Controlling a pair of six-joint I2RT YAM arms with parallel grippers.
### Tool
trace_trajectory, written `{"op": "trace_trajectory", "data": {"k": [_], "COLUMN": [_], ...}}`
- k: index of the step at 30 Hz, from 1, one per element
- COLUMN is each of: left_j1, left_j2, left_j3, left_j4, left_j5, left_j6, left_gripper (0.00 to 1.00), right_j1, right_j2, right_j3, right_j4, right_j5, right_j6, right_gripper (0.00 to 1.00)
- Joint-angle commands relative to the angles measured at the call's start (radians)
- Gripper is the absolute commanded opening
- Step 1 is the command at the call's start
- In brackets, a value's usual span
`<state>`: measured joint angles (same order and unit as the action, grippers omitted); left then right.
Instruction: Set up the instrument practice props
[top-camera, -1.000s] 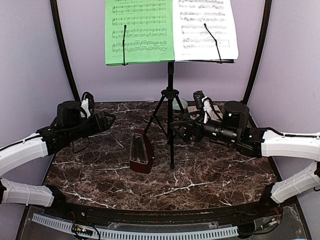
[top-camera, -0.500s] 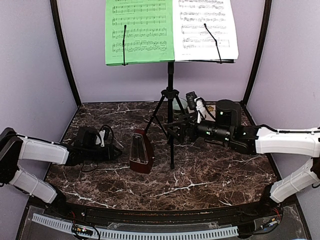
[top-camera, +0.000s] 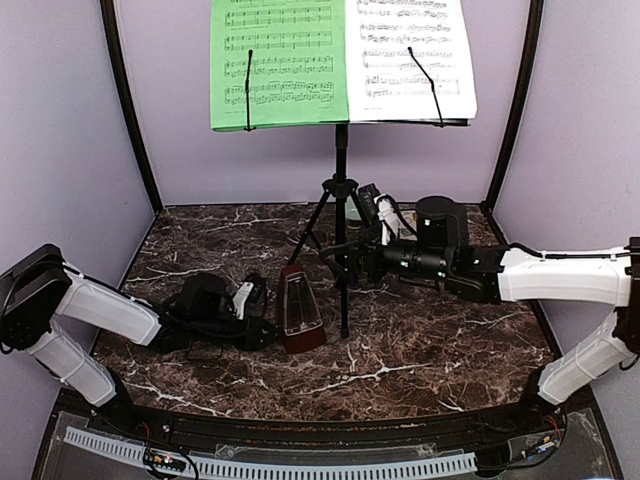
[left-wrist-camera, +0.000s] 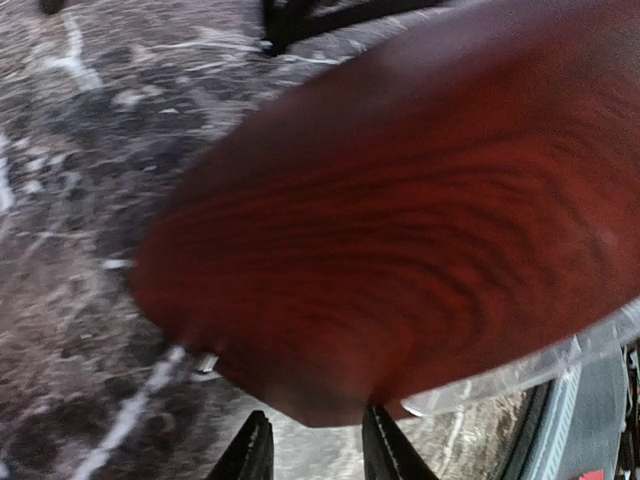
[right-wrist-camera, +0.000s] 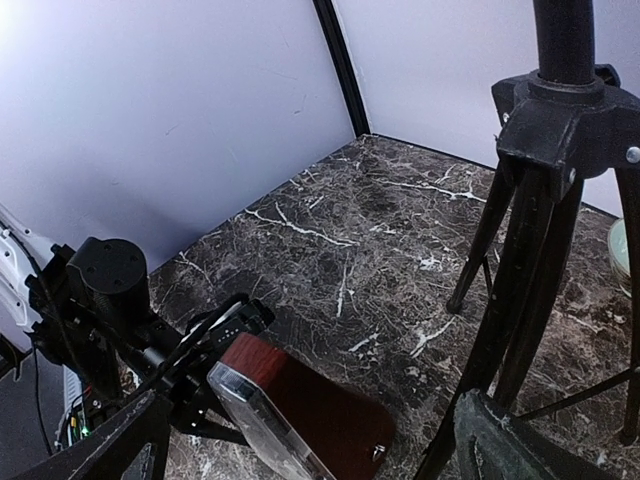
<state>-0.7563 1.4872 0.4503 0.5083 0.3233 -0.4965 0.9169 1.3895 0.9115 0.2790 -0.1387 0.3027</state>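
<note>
The black tripod music stand (top-camera: 341, 190) stands at the back middle of the table. It holds the green sheet (top-camera: 280, 65) on its left and the white sheet (top-camera: 410, 55) on its right. The red-brown metronome (top-camera: 298, 312) stands just left of the stand's pole. My left gripper (top-camera: 265, 318) lies low on the table against the metronome's left side. In the left wrist view the metronome (left-wrist-camera: 400, 220) fills the frame, and the left gripper (left-wrist-camera: 318, 450) is open with its fingers apart at the metronome's edge. My right gripper (top-camera: 345, 262) is open and empty beside the tripod (right-wrist-camera: 560, 130).
A pale green bowl (top-camera: 362, 208) sits behind the tripod legs and shows at the right wrist view's edge (right-wrist-camera: 625, 255). The dark marble table (top-camera: 430, 340) is enclosed by lilac walls (top-camera: 70, 150) with black corner posts. The tripod's legs spread near the right gripper.
My left arm has dropped low and reached right up to the metronome, which has shifted slightly right. My right gripper has moved a little left and back toward the tripod.
</note>
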Motion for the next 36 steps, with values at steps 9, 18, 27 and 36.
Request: {"op": "trace_trajectory", "data": {"k": [9,18,27,36], "left_j1": [0.078,0.106,0.108,0.109], "left_j2": [-0.102,-0.133,-0.165,-0.235], "left_j3": [-0.211,-0.235,-0.255,-0.292], "left_j4": [0.356,0.355,0.368,0.356], "left_j5": [0.027,-0.088,-0.178,-0.206], "left_j6": [0.148,0.195,0.167,0.221], "left_gripper": [0.44,0.43,0.44,0.47], "right_j1": [0.044,0.186,0.3,0.321], "right_j2": [0.1,0.173,0.339,0.453], "right_j3": [0.122,0.207,0.356,0.399], "right_j4": [-0.017,-0.142,-0.261,-0.262], "right_j5": [0.033,0.413,0.695,0.787], "right_j6": [-0.022,0.137,0.313,0.361], "right_gripper": [0.99,1.0,1.0,0.92]}}
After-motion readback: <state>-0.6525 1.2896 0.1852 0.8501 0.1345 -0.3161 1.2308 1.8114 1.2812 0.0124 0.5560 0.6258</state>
